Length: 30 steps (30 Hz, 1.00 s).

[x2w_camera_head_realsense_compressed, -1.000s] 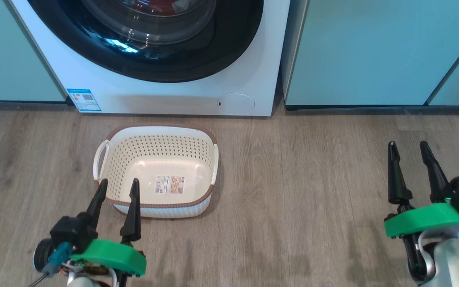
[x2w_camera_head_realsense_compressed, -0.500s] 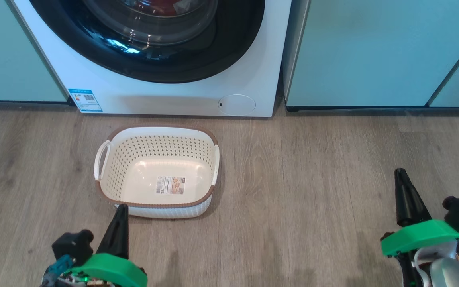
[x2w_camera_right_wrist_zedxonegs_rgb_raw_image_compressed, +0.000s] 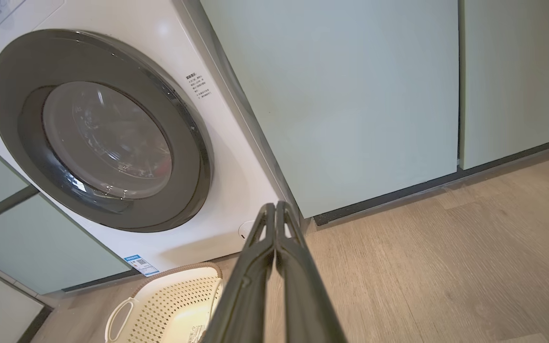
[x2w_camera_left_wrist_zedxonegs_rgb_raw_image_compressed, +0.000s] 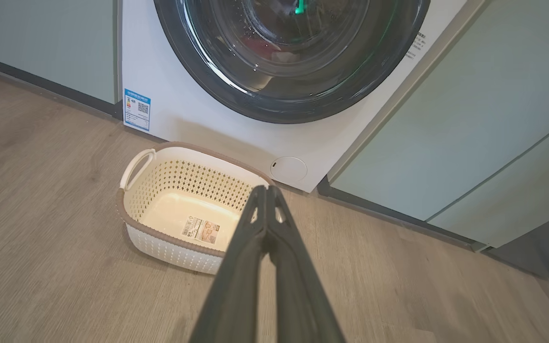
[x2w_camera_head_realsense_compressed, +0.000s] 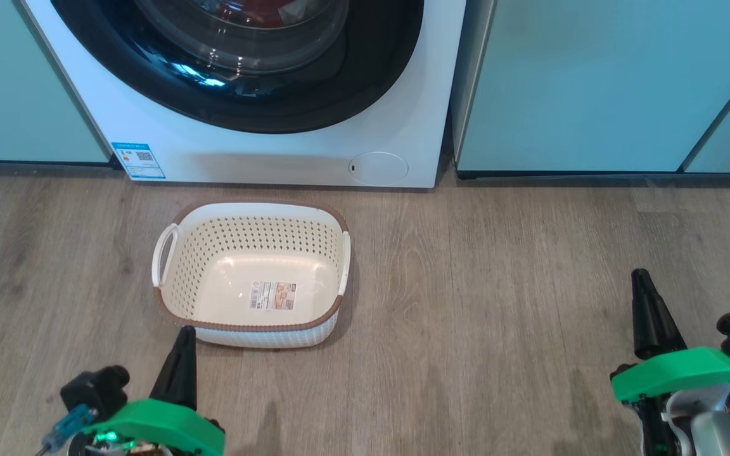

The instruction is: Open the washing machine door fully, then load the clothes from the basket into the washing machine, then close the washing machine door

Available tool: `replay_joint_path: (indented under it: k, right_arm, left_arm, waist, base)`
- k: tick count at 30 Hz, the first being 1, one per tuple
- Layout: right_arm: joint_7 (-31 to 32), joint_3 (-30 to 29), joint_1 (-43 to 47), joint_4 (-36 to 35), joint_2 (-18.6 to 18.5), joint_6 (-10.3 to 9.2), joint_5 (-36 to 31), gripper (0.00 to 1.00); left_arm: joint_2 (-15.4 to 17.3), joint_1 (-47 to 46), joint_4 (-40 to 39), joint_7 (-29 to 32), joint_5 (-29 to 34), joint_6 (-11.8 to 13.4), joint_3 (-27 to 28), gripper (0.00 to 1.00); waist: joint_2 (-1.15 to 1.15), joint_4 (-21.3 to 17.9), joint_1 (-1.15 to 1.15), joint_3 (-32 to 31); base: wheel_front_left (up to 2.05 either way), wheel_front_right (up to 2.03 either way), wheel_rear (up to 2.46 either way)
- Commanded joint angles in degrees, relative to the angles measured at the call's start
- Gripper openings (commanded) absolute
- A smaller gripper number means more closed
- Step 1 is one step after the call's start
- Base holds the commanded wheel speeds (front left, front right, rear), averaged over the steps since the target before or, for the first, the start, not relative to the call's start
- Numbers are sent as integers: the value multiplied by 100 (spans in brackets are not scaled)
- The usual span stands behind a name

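Basket [x2w_camera_head_realsense_compressed: 257, 242] sits near washing machine [x2w_camera_head_realsense_compressed: 263, 157], floor [x2w_camera_head_realsense_compressed: 498, 285] alongside.

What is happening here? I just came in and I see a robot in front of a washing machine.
The loading looks finished. The washing machine has its door closed, and the red clothes can be seen inside, behind the glass. The basket stands empty on the floor in front of the machine. Neither arm handles anything: the left gripper and the right gripper are both shut and hold nothing.
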Motion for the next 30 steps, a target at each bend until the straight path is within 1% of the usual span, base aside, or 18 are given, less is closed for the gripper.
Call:
replay_joint_path:
  k: [1, 27, 30]
  right_arm:
    - [37, 14, -234, -208, -22, 0, 174, 0]
    - [457, 38, -270, -218, -25, -1, 1781, 0]
    - [524, 41, -276, -219, -26, -1, 2038, 0]
  left_arm:
    - [18, -306, -146, 27, -161, -47, 91, 0]
    - [34, -471, -71, 439, -1752, -150, 295, 0]
    - [37, -498, -59, 505, -2007, -166, 328, 0]
  waist:
    - [0, 2, 0, -3]
    - [0, 44, 0, -46]
    - [0, 51, 0, -53]
  base:
    - [0, 0, 0]
    - [0, 0, 0]
    - [0, 0, 0]
